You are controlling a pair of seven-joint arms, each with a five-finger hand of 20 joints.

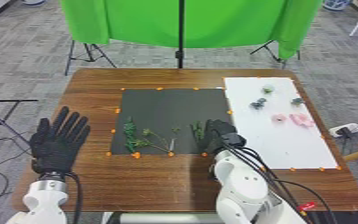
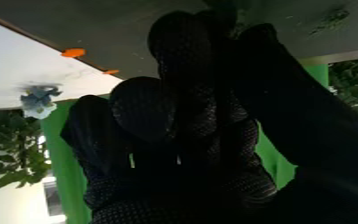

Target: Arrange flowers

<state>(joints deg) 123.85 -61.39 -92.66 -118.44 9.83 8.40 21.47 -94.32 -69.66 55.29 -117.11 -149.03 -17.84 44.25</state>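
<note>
By the sprig (image 1: 198, 131), the right robot hand (image 1: 218, 131) seems to be setting it down, grip unclear; the left robot hand (image 1: 55, 152) lies open, empty.

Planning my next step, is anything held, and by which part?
The left hand holds nothing; whether the right hand grips the green sprig beside it can't be told.

Head view: you look from above the near side of the table (image 1: 140, 192), forward and down, far enough back for the whole top plus the green cloth (image 1: 140, 25) beyond. Right wrist view: you're close up on the right hand (image 1: 216, 131), facing out along its fingers towards that cloth. Overlap for you: part of the black mat (image 1: 162, 112), part of the white sheet (image 1: 286, 147), the cloth, the right hand.
</note>
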